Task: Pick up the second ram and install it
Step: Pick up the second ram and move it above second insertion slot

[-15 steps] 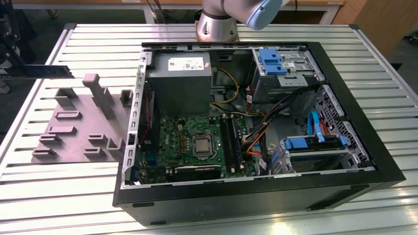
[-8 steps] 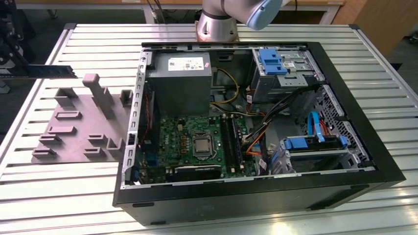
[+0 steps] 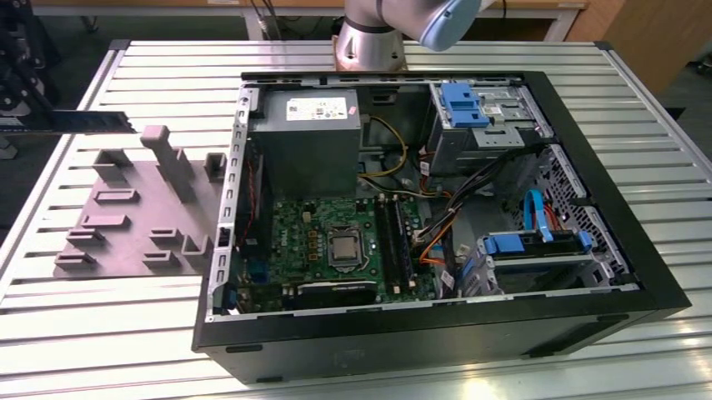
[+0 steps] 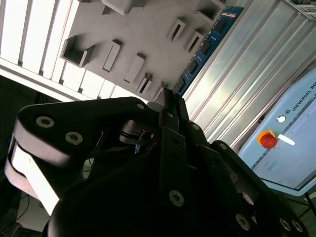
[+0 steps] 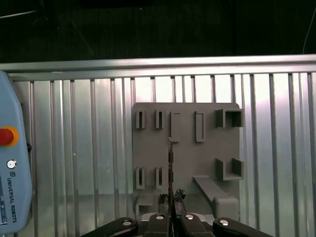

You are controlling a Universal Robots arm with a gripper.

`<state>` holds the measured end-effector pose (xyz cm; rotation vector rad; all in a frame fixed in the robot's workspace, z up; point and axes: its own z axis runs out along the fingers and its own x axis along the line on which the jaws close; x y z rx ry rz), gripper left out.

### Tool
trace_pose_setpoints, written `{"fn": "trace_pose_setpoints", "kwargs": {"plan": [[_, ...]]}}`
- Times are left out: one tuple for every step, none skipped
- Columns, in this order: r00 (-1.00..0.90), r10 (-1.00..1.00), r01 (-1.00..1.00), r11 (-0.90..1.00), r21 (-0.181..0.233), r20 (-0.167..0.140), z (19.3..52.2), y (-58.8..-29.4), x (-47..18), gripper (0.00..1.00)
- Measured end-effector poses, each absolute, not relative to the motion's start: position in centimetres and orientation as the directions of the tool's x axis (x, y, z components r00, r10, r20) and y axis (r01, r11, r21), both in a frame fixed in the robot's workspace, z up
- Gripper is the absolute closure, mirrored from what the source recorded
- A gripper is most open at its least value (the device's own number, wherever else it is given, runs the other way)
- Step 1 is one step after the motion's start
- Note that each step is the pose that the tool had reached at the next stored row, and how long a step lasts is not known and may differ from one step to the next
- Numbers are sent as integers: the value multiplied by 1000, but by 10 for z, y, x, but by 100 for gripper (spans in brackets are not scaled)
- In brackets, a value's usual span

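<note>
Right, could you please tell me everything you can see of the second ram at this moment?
The second ram is a long, narrow, flat stick, blue with a row of black chips in the second wrist view, like rigid circuit board. The gripper is shut on it partway along; the rest juts out free. It is held level in the air over the grey fixture plate, at the exterior view's left, outside the open computer case.

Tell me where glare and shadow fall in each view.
Exterior view: glare streaks the ribbed metal table, and the black computer case is dimmer inside. Second wrist view: the black gripper is in shade against bright ribs. First wrist view: the narrow blue-green memory stick looks dark, edge-on, over the lit grey plastic fixture plate.
</note>
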<state>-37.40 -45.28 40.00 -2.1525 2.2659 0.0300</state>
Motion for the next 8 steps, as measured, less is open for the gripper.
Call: {"fn": "trace_pose_setpoints", "kwargs": {"plan": [[-51,-998,-999,51,3,-25,400,-453,-373,86],[-51,-998,-999,51,3,-25,400,-453,-373,86],[-51,-998,-999,51,3,-25,400,-453,-372,86],[-51,-998,-999,51,3,-25,400,-453,-372,86],[-51,-998,-999,51,3,-25,400,-453,-371,86],[-51,-998,-999,51,3,-25,400,-453,-371,86],[-51,-998,-999,51,3,-25,400,-453,-370,86],[-51,-998,-999,51,3,-25,400,-453,-369,86]]}}
